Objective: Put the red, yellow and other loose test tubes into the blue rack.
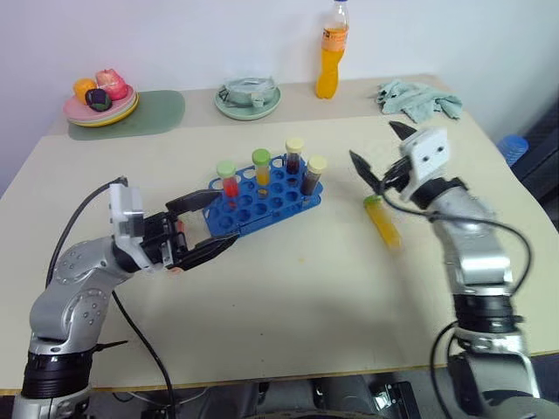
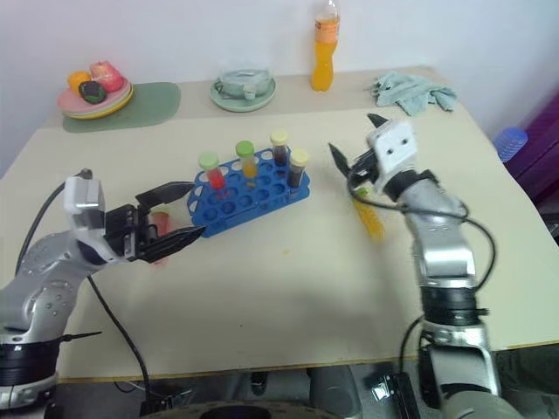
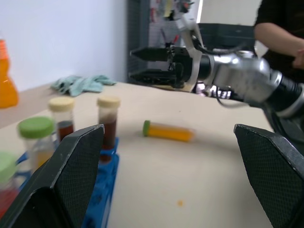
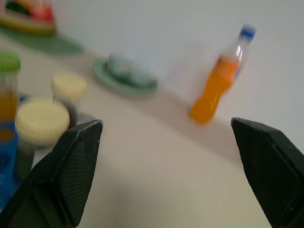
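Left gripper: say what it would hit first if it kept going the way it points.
Probably the yellow tube lying on the table; the open left gripper points across past the rack's near end. Depth is unclear, so it might pass above.

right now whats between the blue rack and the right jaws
Only bare tabletop separates the blue rack from the right gripper, per the left eye view; the loose yellow tube lies nearer, beside it.

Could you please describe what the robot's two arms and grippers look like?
Both arms are silver-grey metal with rounded joint housings and black bands lower down. Black cables loop loosely along each. The left gripper and right gripper each have a white boxy wrist block and two black pointed fingers, with finely textured inner faces.
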Controlling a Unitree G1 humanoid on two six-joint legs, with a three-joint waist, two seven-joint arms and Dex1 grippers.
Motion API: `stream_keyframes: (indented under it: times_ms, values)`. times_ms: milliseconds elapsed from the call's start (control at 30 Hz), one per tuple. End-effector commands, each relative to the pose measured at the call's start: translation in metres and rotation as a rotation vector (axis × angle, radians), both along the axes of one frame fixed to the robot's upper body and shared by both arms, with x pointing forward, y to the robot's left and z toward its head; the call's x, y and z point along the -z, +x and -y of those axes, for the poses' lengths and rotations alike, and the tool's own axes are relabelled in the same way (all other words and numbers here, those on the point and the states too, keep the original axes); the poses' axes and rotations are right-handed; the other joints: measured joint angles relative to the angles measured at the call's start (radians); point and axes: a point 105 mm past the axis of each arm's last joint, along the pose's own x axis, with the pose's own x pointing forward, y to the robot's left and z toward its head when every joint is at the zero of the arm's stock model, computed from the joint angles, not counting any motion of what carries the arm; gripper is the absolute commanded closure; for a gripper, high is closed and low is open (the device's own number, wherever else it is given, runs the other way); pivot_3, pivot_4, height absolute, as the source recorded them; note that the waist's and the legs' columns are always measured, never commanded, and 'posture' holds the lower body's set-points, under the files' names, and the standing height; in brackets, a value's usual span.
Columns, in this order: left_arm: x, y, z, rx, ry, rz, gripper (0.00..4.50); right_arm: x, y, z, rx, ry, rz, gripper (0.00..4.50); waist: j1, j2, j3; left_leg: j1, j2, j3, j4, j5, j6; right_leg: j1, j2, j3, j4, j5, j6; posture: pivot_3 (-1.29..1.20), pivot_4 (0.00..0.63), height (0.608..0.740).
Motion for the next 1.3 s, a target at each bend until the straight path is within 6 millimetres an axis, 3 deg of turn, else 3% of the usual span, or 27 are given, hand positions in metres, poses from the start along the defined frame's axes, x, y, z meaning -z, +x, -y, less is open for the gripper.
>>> stream_keyframes:
  times_ms: [33, 100, 300, 700, 800, 967, 1000, 1133, 1200, 1300]
  values:
    - [-0.006, 0.002, 0.006, 0.02, 0.001, 0.018, 0.0, 0.013, -0.004, 0.025, 0.119, 0.056, -0.214, 0.08, 0.0, 0.0, 0.0, 0.0, 0.0, 0.0, -0.001, 0.0, 0.0, 0.0, 0.0, 0.0, -0.001, 0.0, 0.0, 0.0, 0.15, 0.74]
    - [-0.008, 0.003, 0.01, 0.03, 0.0, 0.017, 0.0, 0.026, -0.008, 0.033, 0.131, 0.071, -0.339, 0.08, 0.001, 0.0, 0.0, -0.001, 0.0, 0.001, -0.001, 0.0, 0.0, 0.0, -0.001, 0.0, -0.002, 0.0, 0.0, 0.0, 0.15, 0.74]
    - [-0.009, 0.003, 0.013, 0.038, -0.001, 0.013, 0.0, 0.047, -0.008, 0.03, 0.132, 0.125, -0.516, 0.08, -0.002, 0.0, 0.0, -0.002, 0.0, 0.002, -0.001, 0.0, 0.002, 0.0, -0.001, -0.001, -0.004, 0.002, 0.004, 0.0, 0.15, 0.74]
    - [-0.002, -0.005, 0.003, 0.018, 0.007, 0.001, 0.0, 0.079, 0.013, 0.014, 0.078, 0.124, -0.661, 0.08, -0.001, -0.001, 0.001, -0.002, 0.0, 0.002, -0.001, 0.0, 0.002, 0.0, -0.001, -0.001, -0.004, 0.002, 0.004, 0.0, 0.15, 0.74]
    - [0.001, -0.006, -0.001, 0.01, 0.012, -0.003, 0.0, 0.09, 0.017, 0.017, 0.077, 0.044, -0.692, 0.86, -0.001, -0.001, 0.001, -0.002, 0.0, 0.002, 0.0, 0.0, 0.002, 0.0, -0.001, -0.001, -0.004, 0.002, 0.004, 0.0, 0.15, 0.74]
    - [0.006, -0.01, -0.007, 0.0, 0.016, -0.008, 0.0, 0.094, 0.012, 0.02, 0.024, -0.092, -0.707, 3.41, -0.001, -0.001, 0.001, -0.002, 0.0, 0.002, 0.0, 0.0, 0.002, 0.0, -0.001, -0.001, -0.004, 0.002, 0.004, 0.0, 0.15, 0.74]
    - [0.007, -0.01, -0.008, -0.002, 0.016, -0.009, 0.0, 0.093, 0.011, 0.019, 0.009, -0.109, -0.699, 3.69, -0.001, -0.001, 0.001, -0.002, 0.0, 0.002, 0.0, 0.0, 0.002, 0.0, -0.001, -0.001, -0.004, 0.002, 0.004, 0.0, 0.15, 0.74]
    - [0.009, -0.011, -0.009, -0.006, 0.015, -0.012, 0.0, 0.078, 0.007, 0.014, -0.055, -0.154, -0.593, 3.7, 0.001, -0.001, 0.001, -0.002, 0.0, 0.002, 0.0, 0.0, 0.002, 0.0, -0.002, -0.001, -0.004, 0.002, 0.004, 0.0, 0.15, 0.74]
    - [0.009, -0.011, -0.009, -0.008, 0.014, -0.012, 0.0, 0.062, -0.003, -0.002, -0.173, -0.126, -0.511, 3.7, 0.001, -0.001, 0.001, -0.002, 0.0, 0.002, 0.0, 0.0, 0.002, 0.0, -0.002, -0.001, -0.004, 0.002, 0.004, 0.0, 0.15, 0.74]
    - [0.009, -0.011, -0.009, -0.011, 0.011, -0.015, 0.0, 0.035, -0.035, -0.039, -0.465, -0.059, -0.372, 3.7, 0.001, -0.001, 0.001, -0.003, 0.0, 0.002, 0.0, -0.001, 0.002, -0.001, -0.002, -0.001, -0.004, 0.002, 0.004, 0.0, 0.15, 0.74]
